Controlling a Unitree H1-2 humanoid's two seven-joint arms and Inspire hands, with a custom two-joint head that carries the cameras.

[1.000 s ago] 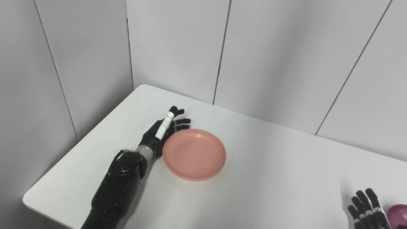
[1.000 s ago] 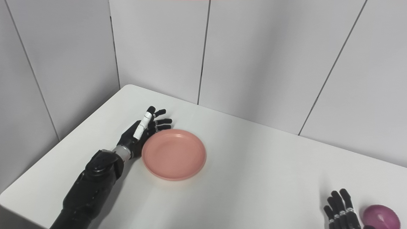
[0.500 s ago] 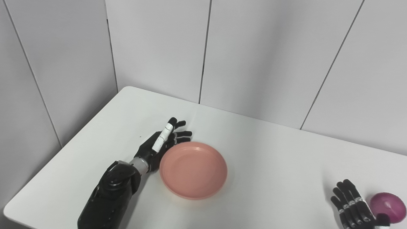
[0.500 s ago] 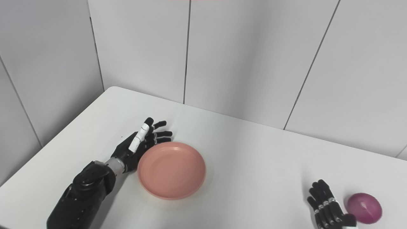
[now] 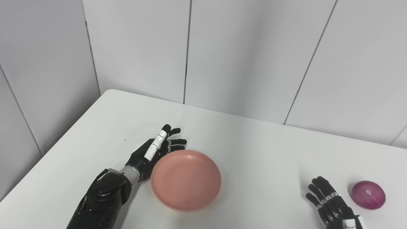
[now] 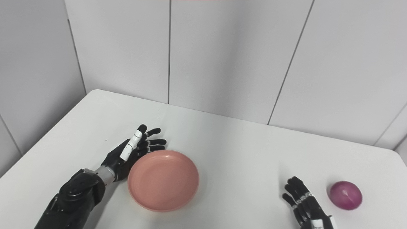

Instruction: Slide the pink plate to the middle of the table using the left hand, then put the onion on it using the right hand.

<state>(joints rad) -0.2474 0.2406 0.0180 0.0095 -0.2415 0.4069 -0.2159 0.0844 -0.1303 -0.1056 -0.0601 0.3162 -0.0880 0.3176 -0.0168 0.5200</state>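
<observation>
The pink plate (image 5: pixel 186 179) lies empty on the white table (image 5: pixel 260 149), left of the middle. My left hand (image 5: pixel 152 152) is open and set on edge, its fingers stretched out along the plate's far-left rim and touching it. The purple onion (image 5: pixel 369 195) sits near the table's right side, nearer the back than the front. My right hand (image 5: pixel 330 206) rests open on the table a little left of the onion, apart from it, with fingers spread and holding nothing.
Grey wall panels (image 5: pixel 241 57) close in the table at the back and on the left. The table's rounded back-left corner (image 5: pixel 108 91) is far behind my left hand. Bare tabletop lies between the plate and my right hand.
The camera has swung right and down, bringing the onion fully into view. The plate and my left hand now lie farther from the back-left corner, shifted rightward and nearer. My right hand stays beside the onion.
</observation>
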